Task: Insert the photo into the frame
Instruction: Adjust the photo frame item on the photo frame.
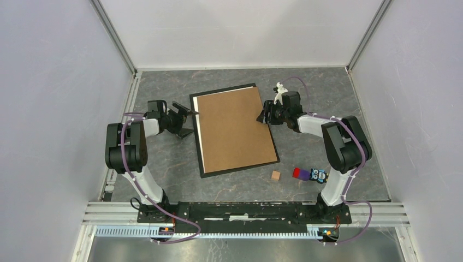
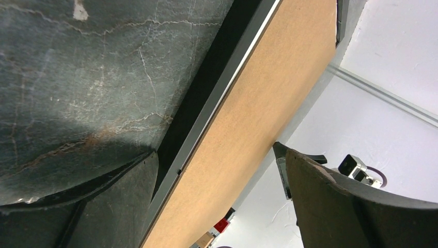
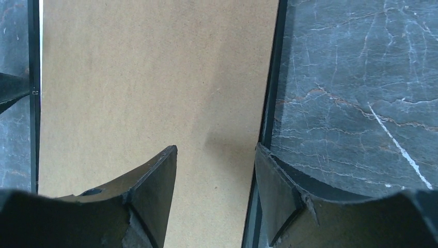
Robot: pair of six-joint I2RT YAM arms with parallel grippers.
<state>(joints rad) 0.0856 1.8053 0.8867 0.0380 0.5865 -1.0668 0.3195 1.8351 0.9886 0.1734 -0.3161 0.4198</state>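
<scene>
A dark marbled table (image 1: 164, 164) carries the black frame (image 1: 240, 168), lying flat at its middle, nearer the far edge. A brown board (image 1: 235, 128) fills it, with a white strip (image 1: 198, 136) showing along its left side. The left gripper (image 1: 189, 122) is spread wide just beside the frame's left edge. The right gripper (image 1: 263, 115) is partly spread and straddles the frame's right edge, pinching nothing. A wooden cube (image 1: 275, 175) sits near the table's near edge.

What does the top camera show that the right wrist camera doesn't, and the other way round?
Top only: the frame's full outline, plus a wooden cube, red block and owl toy at the table's near right. Right wrist only: the right gripper close up, astride the frame's right edge, one finger over the backing board, one over the table. Both: frame, backing board, table.
</scene>
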